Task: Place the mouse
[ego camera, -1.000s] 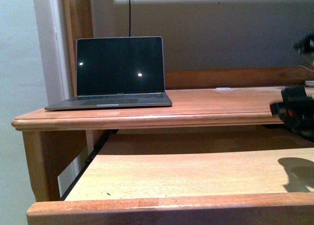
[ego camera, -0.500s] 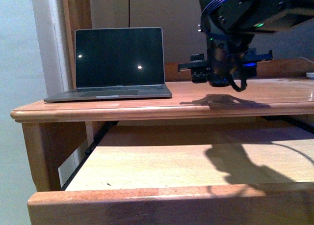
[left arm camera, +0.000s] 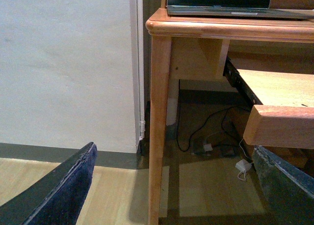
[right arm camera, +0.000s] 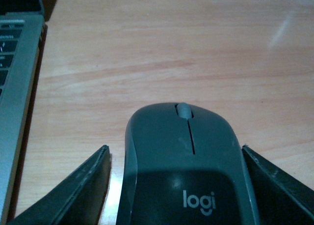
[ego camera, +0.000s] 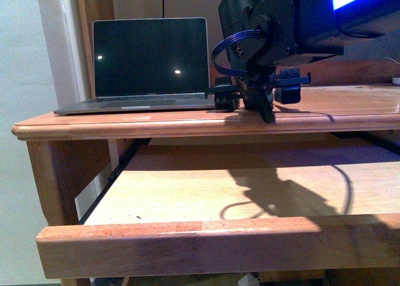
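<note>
Here, my right end effector (right arm camera: 174, 148) appears clamped on the mouse (right arm camera: 181, 176), low over the tabletop (right arm camera: 171, 48) near the laptop (right arm camera: 14, 87). Whether the mouse touches down is unclear. Risk: letting go early could drop or skid it, and sideways drift could strike the laptop.

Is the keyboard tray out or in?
Out: the tray sticks well forward from under the desktop, its board exposed.

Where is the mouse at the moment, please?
In the right wrist view, the mouse lies within the right gripper, over the wooden desktop, just right of the laptop.
</note>
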Robot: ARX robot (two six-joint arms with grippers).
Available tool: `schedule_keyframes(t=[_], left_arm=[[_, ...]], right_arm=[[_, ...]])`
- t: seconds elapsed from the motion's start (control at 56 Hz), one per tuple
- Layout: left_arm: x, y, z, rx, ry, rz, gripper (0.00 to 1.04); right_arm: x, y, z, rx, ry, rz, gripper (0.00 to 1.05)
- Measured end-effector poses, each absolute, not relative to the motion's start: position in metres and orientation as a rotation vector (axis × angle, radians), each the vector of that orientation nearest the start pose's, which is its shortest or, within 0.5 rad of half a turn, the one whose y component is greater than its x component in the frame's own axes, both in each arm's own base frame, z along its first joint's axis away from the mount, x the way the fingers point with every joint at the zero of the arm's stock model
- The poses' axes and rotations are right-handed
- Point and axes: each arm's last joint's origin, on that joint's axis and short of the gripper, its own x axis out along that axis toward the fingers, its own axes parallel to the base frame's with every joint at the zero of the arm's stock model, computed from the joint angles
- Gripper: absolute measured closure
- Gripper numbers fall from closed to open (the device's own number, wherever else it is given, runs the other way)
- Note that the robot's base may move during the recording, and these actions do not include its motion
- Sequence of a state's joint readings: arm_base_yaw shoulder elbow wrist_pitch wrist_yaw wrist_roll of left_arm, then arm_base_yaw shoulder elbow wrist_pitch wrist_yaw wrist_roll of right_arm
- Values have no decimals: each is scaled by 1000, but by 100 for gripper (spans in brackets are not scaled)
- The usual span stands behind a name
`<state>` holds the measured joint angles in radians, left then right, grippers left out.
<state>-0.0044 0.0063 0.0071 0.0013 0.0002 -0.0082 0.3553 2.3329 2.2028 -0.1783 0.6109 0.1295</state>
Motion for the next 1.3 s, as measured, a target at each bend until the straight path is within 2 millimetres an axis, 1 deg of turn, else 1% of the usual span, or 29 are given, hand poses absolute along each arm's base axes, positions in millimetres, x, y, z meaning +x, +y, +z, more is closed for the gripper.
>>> schedule_keyframes(t=[0.071,0.179,0.232,0.268,0.286,0.304,0.321,0.339,0.375,0.393,0.446,0.5,0.518,0.554,0.571,0.589,0.607,0.643,0.696,0.714,0.732,0.768,0.786,0.821,0.875,0.982,1.107,1.196,1.304], left_arm=[[98,0,166,-9,-2,-5,8],[98,0,166,-8,-2,-5,8],[98,0,166,-8,-2,-5,8],[98,0,166,-8,-2,-5,8],[98,0,166,-8,-2,-5,8],[98,0,166,-8,-2,-5,8],[98,0,166,-9,-2,-5,8],[98,0,166,-8,-2,-5,8],[98,0,166,-8,-2,-5,8],[98,0,166,-8,-2,-5,8],[98,0,166,-8,-2,-5,8],[98,0,166,-8,-2,-5,8],[98,0,166,-9,-2,-5,8],[98,0,166,-8,-2,-5,8],[98,0,166,-8,-2,-5,8],[98,0,166,-8,-2,-5,8],[98,0,166,-9,-2,-5,8],[98,0,166,-9,-2,-5,8],[98,0,166,-9,-2,-5,8],[98,0,166,-9,-2,-4,8],[98,0,166,-8,-2,-5,8],[98,0,166,-8,-2,-5,8],[98,0,166,-9,-2,-5,8],[98,0,166,-9,-2,-5,8],[98,0,166,-8,-2,-5,8],[98,0,166,-9,-2,-4,8],[98,0,166,-8,-2,-5,8],[98,0,166,-8,-2,-5,8],[98,0,166,-9,-2,-5,8]], right_arm=[[506,167,295,28,230,-244,6],[485,146,310,131,171,-183,7],[468,130,322,180,127,-154,7],[455,118,331,202,93,-143,7],[446,110,341,218,61,-138,7],[441,107,339,222,57,-132,7],[431,98,345,232,35,-125,7],[426,94,347,236,24,-122,7],[404,78,354,248,-14,-112,7],[398,74,355,251,-21,-110,7],[370,55,354,268,-39,-98,7],[342,41,345,268,-40,-80,7],[337,39,342,267,-37,-77,7],[317,31,328,262,-11,-60,7],[312,29,324,259,-4,-55,7],[303,26,316,252,12,-48,7],[298,24,311,248,19,-46,7],[280,18,292,242,53,-39,7],[263,13,274,240,94,-37,7],[250,9,260,236,117,-46,7],[246,8,256,236,124,-48,7],[231,4,240,235,153,-59,7],[228,3,236,235,160,-63,7],[215,1,221,230,188,-73,7],[202,0,204,230,223,-75,7],[184,0,180,227,272,-81,7],[174,4,164,215,294,-82,7],[175,8,158,208,299,-79,7],[184,16,158,197,279,-73,7]])
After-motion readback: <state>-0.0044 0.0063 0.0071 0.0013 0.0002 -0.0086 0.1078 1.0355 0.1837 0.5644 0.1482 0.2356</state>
